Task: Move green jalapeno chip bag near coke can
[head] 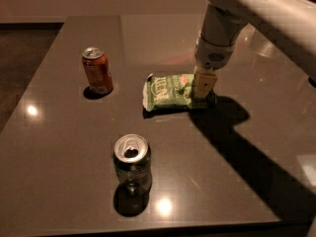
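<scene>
The green jalapeno chip bag (168,91) lies flat near the middle of the dark table, its white lettering facing up. The coke can (98,70) stands upright to the bag's left, about one bag-width away. My gripper (202,94) comes down from the white arm at the upper right. It sits low at the bag's right end and overlaps that edge. I cannot see whether it is holding the bag.
A dark greenish-silver can (132,163) with an opened top stands nearer the front of the table (237,181). The arm's shadow falls across the right side. The table's left edge borders darker floor (19,58).
</scene>
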You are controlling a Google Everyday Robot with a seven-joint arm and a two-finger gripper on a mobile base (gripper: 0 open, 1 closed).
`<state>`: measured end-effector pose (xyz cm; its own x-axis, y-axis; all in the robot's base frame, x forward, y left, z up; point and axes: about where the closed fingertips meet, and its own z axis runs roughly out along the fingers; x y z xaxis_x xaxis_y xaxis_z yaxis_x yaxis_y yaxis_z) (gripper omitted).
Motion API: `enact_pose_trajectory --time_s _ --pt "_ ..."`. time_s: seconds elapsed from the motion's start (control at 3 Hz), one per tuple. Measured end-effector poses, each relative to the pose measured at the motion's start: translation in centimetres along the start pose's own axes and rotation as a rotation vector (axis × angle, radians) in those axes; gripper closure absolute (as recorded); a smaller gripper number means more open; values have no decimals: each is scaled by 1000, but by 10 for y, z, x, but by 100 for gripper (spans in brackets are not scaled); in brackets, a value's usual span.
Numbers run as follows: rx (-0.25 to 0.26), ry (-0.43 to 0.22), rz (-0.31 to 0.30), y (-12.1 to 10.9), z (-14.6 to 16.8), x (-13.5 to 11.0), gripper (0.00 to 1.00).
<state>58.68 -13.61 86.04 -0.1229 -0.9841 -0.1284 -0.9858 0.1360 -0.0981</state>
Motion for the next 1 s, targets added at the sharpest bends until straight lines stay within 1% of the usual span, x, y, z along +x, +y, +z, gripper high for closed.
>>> enact_pose_trajectory --time_s 0.33,0.67,1.0 --pt "-11 -13 -56 11 -2 -26 72" --pt "-31 -48 -124 30 -5 -67 95" --pt "-49 -70 -191 45 -5 -110 100"
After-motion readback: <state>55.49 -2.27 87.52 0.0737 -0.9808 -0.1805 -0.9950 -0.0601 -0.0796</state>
